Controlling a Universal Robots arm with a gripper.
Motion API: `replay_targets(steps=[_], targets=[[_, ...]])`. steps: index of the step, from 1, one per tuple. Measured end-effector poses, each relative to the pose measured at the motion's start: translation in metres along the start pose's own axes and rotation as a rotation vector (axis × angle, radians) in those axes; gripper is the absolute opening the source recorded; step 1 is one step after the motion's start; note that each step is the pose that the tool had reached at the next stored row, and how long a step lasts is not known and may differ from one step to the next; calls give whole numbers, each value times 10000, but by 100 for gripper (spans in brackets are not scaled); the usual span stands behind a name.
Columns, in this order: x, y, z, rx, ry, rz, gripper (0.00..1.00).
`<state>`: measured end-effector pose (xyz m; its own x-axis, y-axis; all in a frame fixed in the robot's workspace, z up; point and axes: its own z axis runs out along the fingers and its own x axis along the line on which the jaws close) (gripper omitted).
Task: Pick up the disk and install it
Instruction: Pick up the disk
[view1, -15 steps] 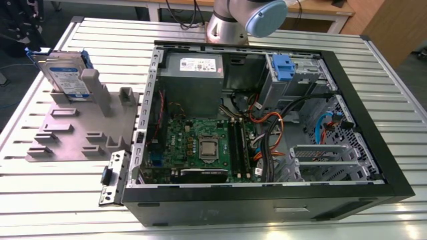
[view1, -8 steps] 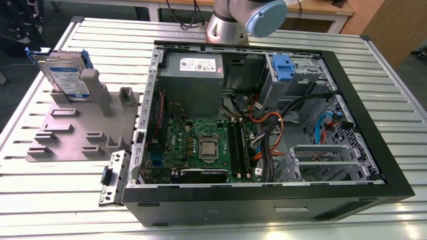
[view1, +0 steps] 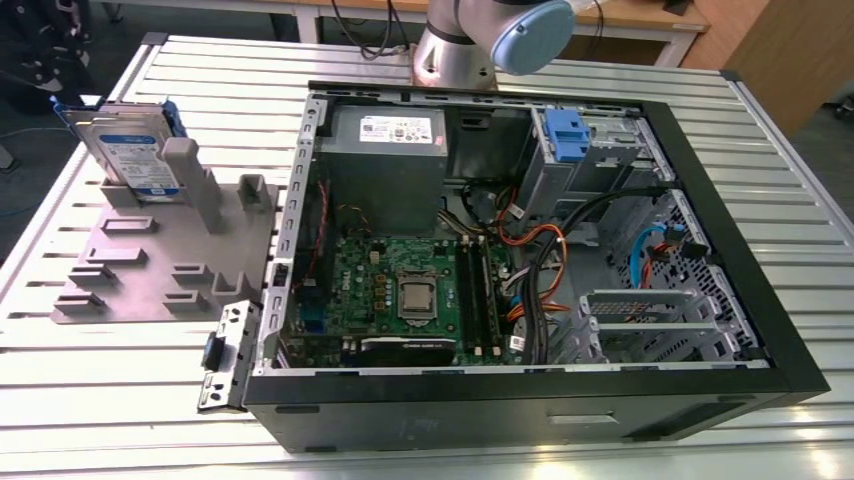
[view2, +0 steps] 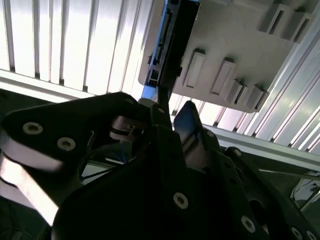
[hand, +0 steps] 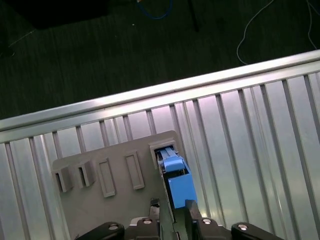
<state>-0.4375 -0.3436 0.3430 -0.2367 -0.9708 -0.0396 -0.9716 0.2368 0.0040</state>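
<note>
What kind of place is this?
Probably a robotics lab or test bench for computer assembly. An open desktop computer case sits on a slatted metal table, a robot arm stands beyond it in the exterior view, and a grey fixture beside the case holds the disk upright.

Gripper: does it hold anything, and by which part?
Nothing is held. The silver hard drive in blue plastic rails stands in the grey plastic fixture; the gripper hangs above it.
</note>
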Motion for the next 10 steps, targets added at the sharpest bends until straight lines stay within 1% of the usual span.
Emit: replay_targets(steps=[1,3,4,5,6,7,8,10], targets=[[0,0,1,-1,0,0,32],[0,0,8,0,-2,-20,44],[0,0,12,-6,-2,-155,44],[0,1,16,-14,0,-339,50],[1,1,24,-19,-1,-488,50],[2,1,35,-25,-11,-602,56],[4,7,47,-37,-39,-672,56],[9,29,68,-45,-73,-740,56]])
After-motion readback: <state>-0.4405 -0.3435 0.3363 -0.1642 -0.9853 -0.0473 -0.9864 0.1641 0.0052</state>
